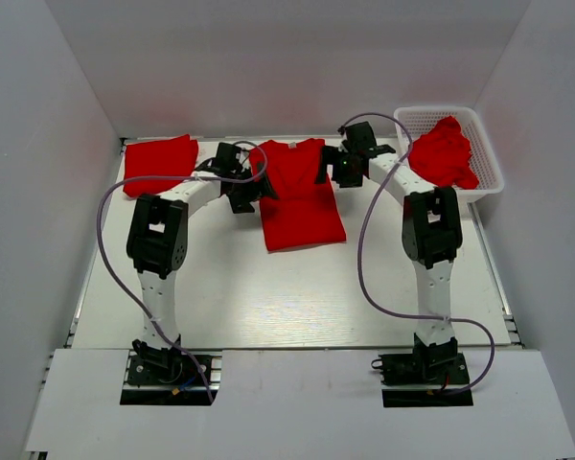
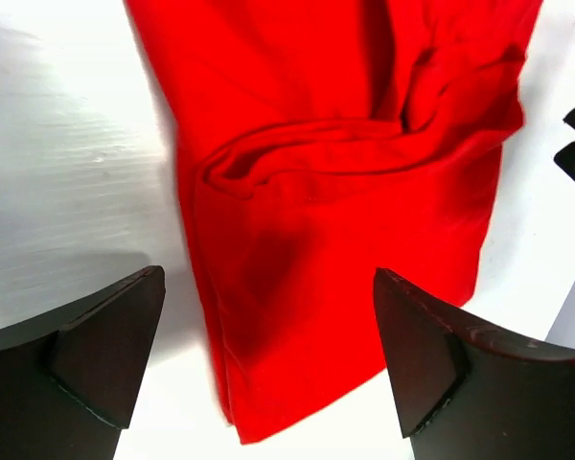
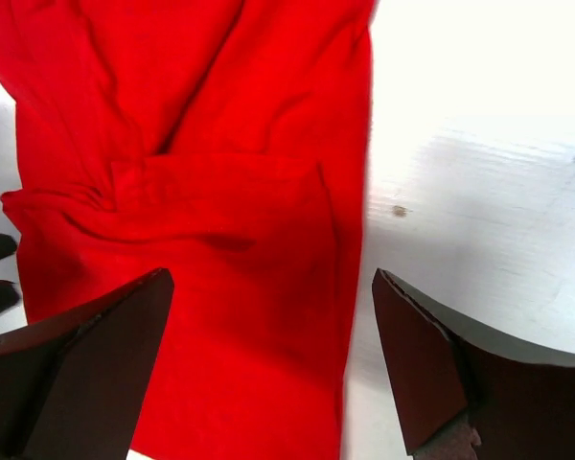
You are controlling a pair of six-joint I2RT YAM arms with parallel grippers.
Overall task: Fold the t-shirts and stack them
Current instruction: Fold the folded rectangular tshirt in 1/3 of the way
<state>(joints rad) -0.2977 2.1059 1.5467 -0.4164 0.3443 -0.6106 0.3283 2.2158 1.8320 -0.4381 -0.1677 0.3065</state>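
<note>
no readable txt, no brands, nos. or signs on anything in any view

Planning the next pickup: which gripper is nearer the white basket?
Right. The right gripper is at the edge of the spread shirt facing the basket; the left gripper is at its opposite edge, farther away.
</note>
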